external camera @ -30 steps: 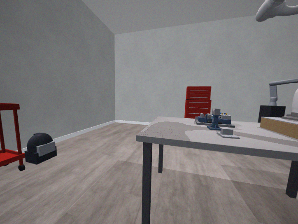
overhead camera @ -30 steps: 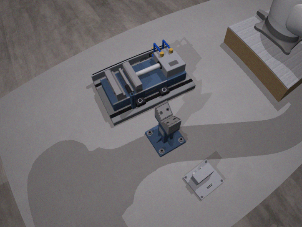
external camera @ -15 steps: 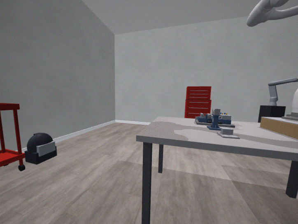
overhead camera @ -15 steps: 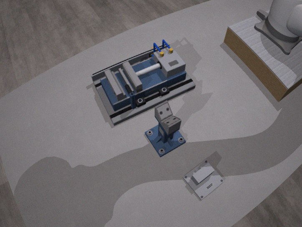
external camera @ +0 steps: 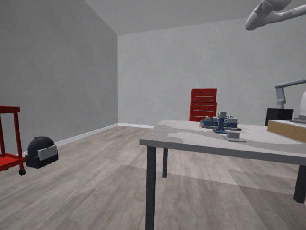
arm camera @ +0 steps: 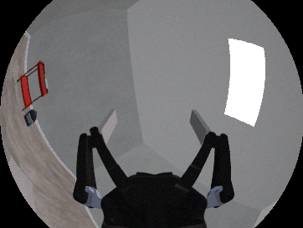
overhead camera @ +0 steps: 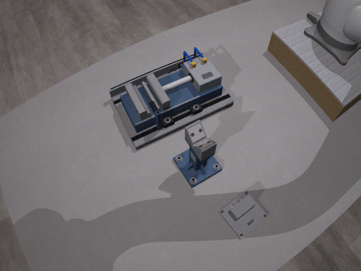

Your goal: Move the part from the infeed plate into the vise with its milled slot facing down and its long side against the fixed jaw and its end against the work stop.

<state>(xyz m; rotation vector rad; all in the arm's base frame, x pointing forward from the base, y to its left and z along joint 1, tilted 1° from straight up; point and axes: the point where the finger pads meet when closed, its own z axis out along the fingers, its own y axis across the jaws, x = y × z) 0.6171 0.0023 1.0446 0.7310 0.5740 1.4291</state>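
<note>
The part (overhead camera: pixel 241 207), a grey block, lies on the grey infeed plate (overhead camera: pixel 244 214) at the near right of the table; it also shows in the exterior view (external camera: pixel 233 135). The blue vise (overhead camera: pixel 169 94) stands open at the table's middle, with the fixed jaw (overhead camera: pixel 135 100) on the left and the moving jaw (overhead camera: pixel 158 90) on the cylinder rod (overhead camera: pixel 177 83). The V-block (overhead camera: pixel 200 139) stands on a blue base between vise and plate. My gripper (arm camera: pixel 153 116) is open and empty, high above the table, facing the room's walls. Only part of the arm (external camera: pixel 270 12) shows in the exterior view.
The robot's base (overhead camera: pixel 335 26) sits on a wooden-sided pedestal (overhead camera: pixel 313 68) at the far right. A red tool cabinet (external camera: pixel 203 104) stands behind the table. A red cart (external camera: pixel 9 138) and a dark dome-shaped unit (external camera: pixel 42 151) stand on the floor at left.
</note>
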